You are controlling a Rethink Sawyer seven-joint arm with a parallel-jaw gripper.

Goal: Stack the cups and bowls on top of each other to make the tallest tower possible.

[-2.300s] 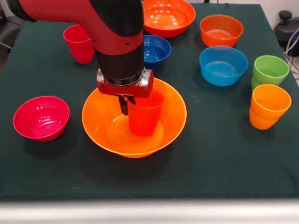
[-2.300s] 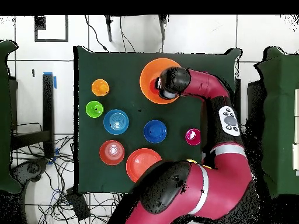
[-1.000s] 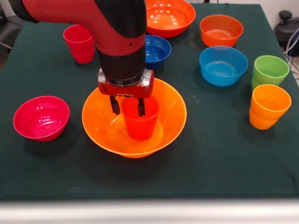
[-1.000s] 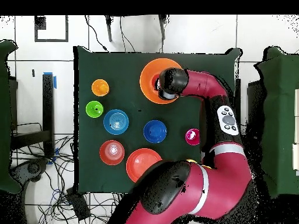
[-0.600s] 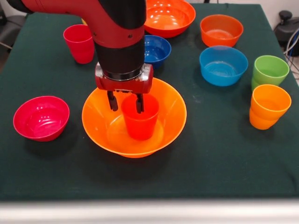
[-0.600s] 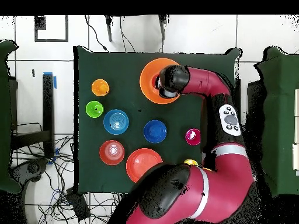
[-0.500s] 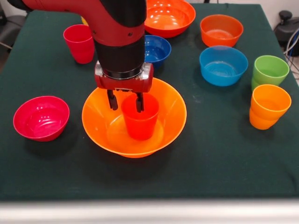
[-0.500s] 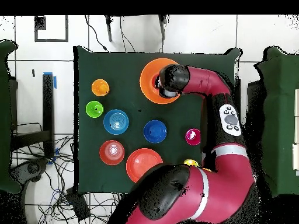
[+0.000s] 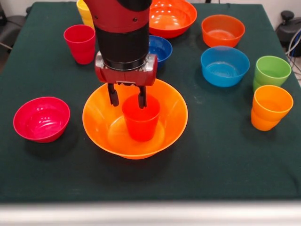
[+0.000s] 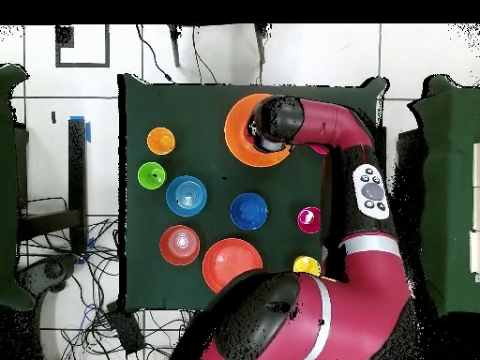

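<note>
The gripper (image 9: 127,99) has let go of the red-orange cup (image 9: 141,117), which it was gripping at the start, and has risen; its two black fingers (image 9: 113,95) now stand spread apart at the cup's rim, seemingly clear of it. The cup, carried slightly tilted before, now stands upright in the middle of the large orange bowl (image 9: 171,115). As the arm rose, a yellow cup (image 9: 84,12) came into sight near the far left corner, also showing in the overhead view (image 10: 307,266).
</note>
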